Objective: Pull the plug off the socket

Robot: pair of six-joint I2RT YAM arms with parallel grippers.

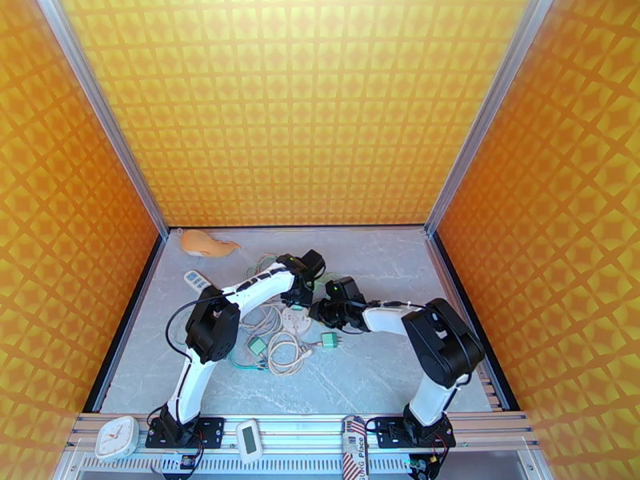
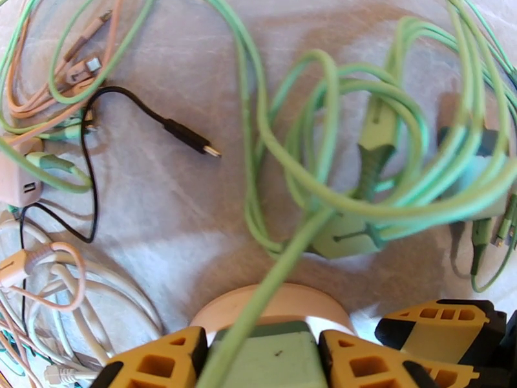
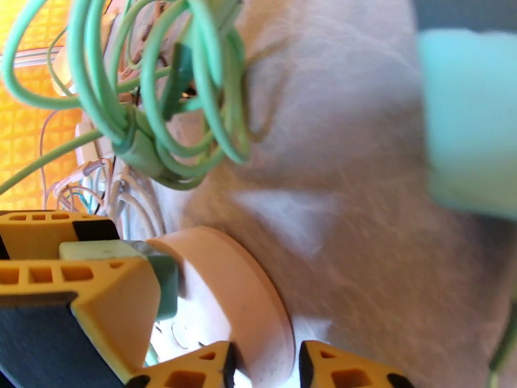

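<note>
A round pale pink socket point(image 1: 294, 321) lies on the grey table among cables. In the left wrist view a green plug point(image 2: 274, 358) sits on the socket point(image 2: 271, 306), its green cable point(image 2: 284, 260) running up and away. My left gripper point(image 2: 258, 365) is shut on this plug, one yellow finger point(image 2: 155, 365) on either side. In the right wrist view my right gripper point(image 3: 265, 370) is shut across the socket's rim point(image 3: 249, 299), beside the left gripper's fingers point(image 3: 71, 279) and the plug point(image 3: 165, 282). From above, both grippers point(image 1: 302, 298) point(image 1: 322, 312) meet at the socket.
Tangled green cables point(image 2: 362, 163), white cables point(image 1: 280, 350) and a black USB lead point(image 2: 187, 137) surround the socket. Teal adapters point(image 1: 328, 340) lie close by. A remote point(image 1: 196, 279) and an orange object point(image 1: 206, 245) sit at the back left. Orange walls enclose the table.
</note>
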